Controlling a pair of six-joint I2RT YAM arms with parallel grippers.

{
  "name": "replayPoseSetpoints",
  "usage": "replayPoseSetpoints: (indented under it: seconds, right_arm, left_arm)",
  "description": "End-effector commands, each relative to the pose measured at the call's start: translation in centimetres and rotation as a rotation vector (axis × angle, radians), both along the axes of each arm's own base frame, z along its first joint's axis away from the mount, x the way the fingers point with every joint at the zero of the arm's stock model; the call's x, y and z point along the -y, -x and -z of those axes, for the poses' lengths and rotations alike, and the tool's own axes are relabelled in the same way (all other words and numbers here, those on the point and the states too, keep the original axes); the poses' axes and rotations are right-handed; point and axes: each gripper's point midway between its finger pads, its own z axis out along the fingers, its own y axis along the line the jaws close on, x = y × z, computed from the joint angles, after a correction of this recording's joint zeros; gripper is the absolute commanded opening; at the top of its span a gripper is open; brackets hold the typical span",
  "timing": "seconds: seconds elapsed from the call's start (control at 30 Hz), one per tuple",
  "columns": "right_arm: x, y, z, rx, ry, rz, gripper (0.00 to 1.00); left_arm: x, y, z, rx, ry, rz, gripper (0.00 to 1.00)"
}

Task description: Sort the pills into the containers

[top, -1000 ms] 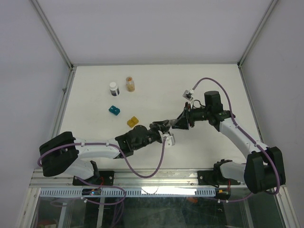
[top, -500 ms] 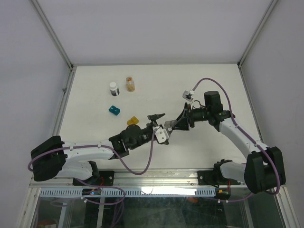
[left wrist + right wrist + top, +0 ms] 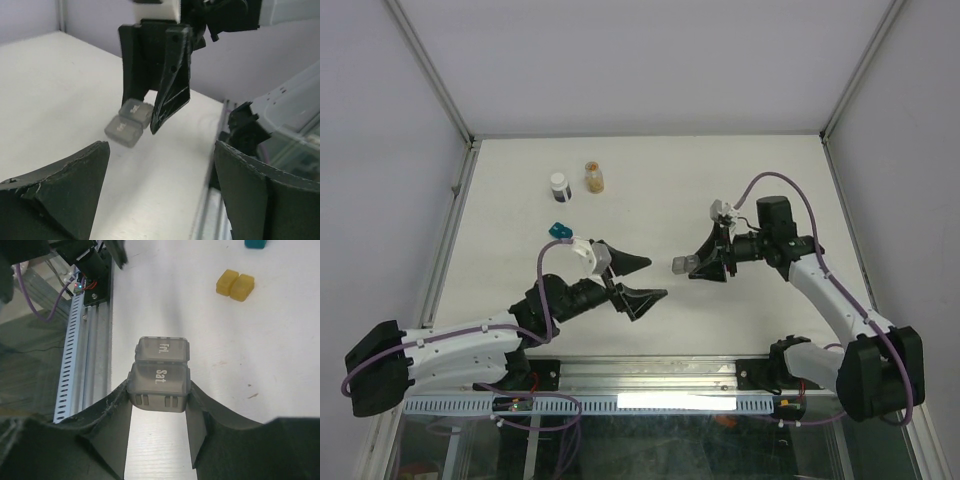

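Backing off near-left, the left gripper (image 3: 657,278) gapes wide, empty. The right gripper (image 3: 692,266) pinches the gray container (image 3: 160,372) by one cell above the table (image 3: 770,180); that shallow hold could let it swivel or drop.

The gray container (image 3: 159,375) carries the only legible print: "fri." on the lid of its far cell and "Sat." on the lid of its near cell, both in pale letters, while its marks in the left wrist view are too blurred to read.
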Motion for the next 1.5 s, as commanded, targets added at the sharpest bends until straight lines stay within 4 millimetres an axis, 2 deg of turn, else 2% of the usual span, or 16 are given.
replayPoseSetpoints:
  seconds: [0.0, 0.1, 0.17, 0.33, 0.47, 0.77, 1.03, 1.47]
  right_arm:
    - [0.7, 0.1, -1.8, 0.199, -0.058, -0.053, 0.17]
    - [1.3, 0.3, -2.5, 0.260, -0.085, -0.064, 0.18]
    - [1.6, 0.6, -2.8, 0.301, -0.106, -0.074, 0.19]
    - [2.0, 1.2, -3.3, 0.381, -0.141, -0.095, 0.25]
    - [2.1, 1.3, -3.2, 0.398, -0.137, -0.097, 0.26]
    - [2.0, 2.0, -3.0, 0.419, -0.157, -0.125, 0.28]
    - [2.0, 2.2, -2.6, 0.435, -0.151, -0.135, 0.29]
    - [1.7, 2.7, -1.4, 0.469, -0.120, -0.168, 0.31]
  left_arm:
    - [-1.1, 1.0, -1.3, -0.367, 0.276, 0.172, 0.86]
    - [-2.1, 0.3, -0.7, -0.556, 0.389, 0.242, 0.85]
    - [-2.0, 0.3, -0.5, -0.620, 0.417, 0.297, 0.85]
    - [0.1, 0.7, -0.9, -0.755, 0.451, 0.482, 0.83]
    - [1.8, 0.0, 0.5, -0.853, 0.457, 0.541, 0.79]
    - [3.8, -0.7, 0.8, -0.895, 0.484, 0.558, 0.77]
    - [5.3, -1.2, 1.1, -0.934, 0.492, 0.571, 0.61]
    - [6.4, -1.3, 1.2, -0.959, 0.486, 0.594, 0.43]
